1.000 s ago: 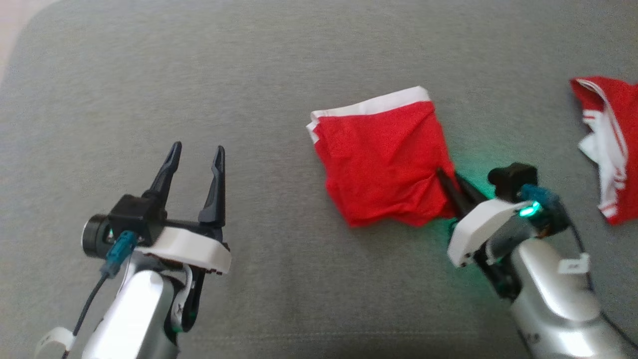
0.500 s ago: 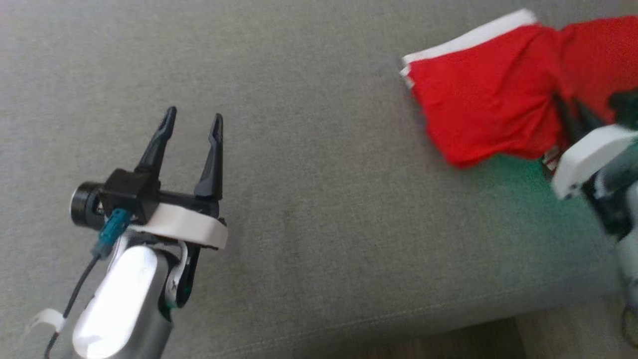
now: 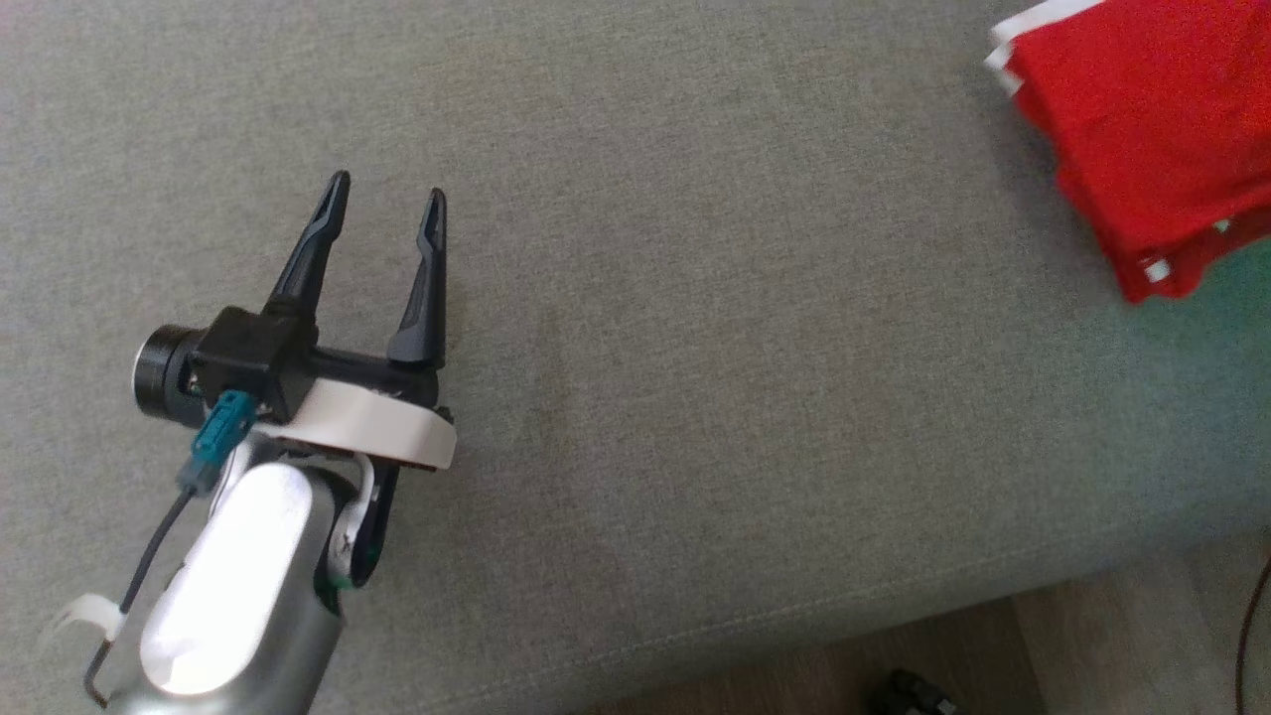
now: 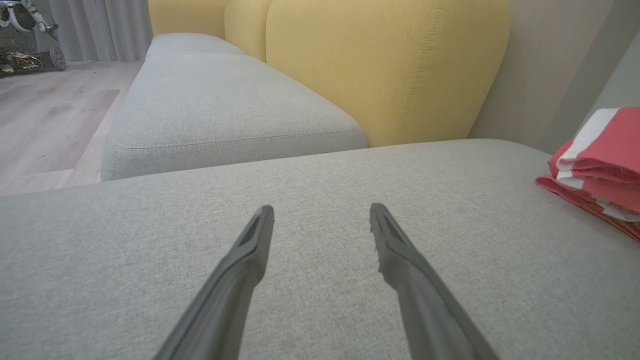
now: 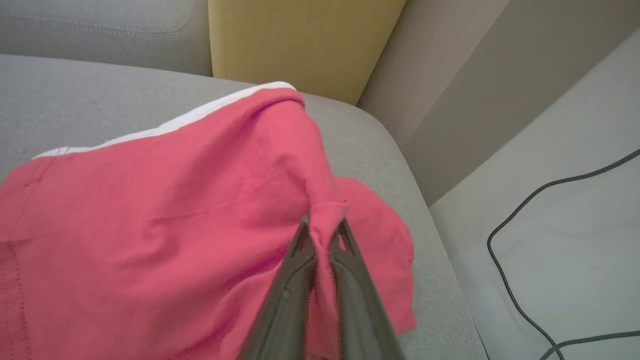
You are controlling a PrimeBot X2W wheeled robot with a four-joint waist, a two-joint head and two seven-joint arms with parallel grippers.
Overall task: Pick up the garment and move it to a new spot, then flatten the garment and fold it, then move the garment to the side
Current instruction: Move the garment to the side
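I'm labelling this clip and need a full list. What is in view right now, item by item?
garment: one clearly, red with a white band, near the seat's corner on the robot's right
seat cushions: at least two, grey, under and beyond the claws
back cushions: at least two, yellow, behind the seats
cable: at least one, dark, on the pale floor beside the sofa
wooden floor: one, light brown, beside the far seat
curtain: one, grey, beyond that floor
left claw: one, dark fingers, open over bare seat
right claw: one, dark fingers, shut on the garment
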